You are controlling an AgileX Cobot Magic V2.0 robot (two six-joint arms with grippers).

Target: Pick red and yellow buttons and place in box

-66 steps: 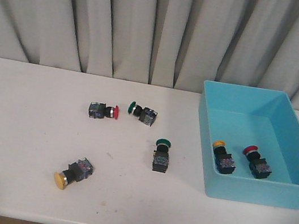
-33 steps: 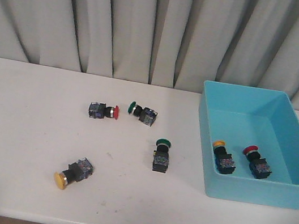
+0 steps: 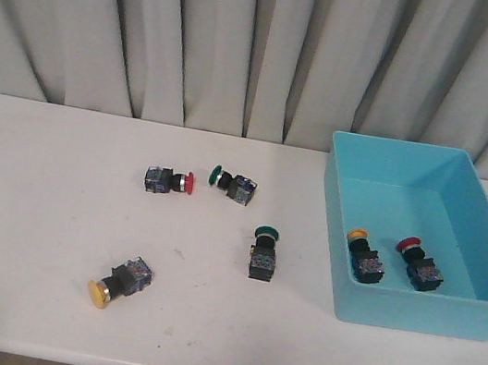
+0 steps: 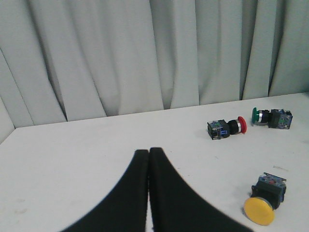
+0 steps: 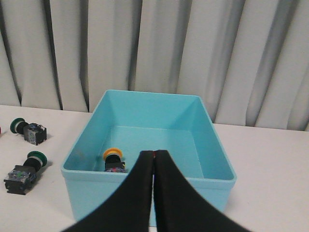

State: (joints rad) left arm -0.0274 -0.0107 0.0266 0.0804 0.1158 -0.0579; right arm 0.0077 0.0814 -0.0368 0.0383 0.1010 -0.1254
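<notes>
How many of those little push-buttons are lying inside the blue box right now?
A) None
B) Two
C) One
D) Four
B: the front view shows two inside the box, a yellow button and a red button side by side near its front wall; the other four buttons lie out on the table.

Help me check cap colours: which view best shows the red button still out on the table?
The left wrist view: the red button lies on its side, cap and body clear. The front view shows it smaller, left of a green button. The right wrist view misses it.
</notes>
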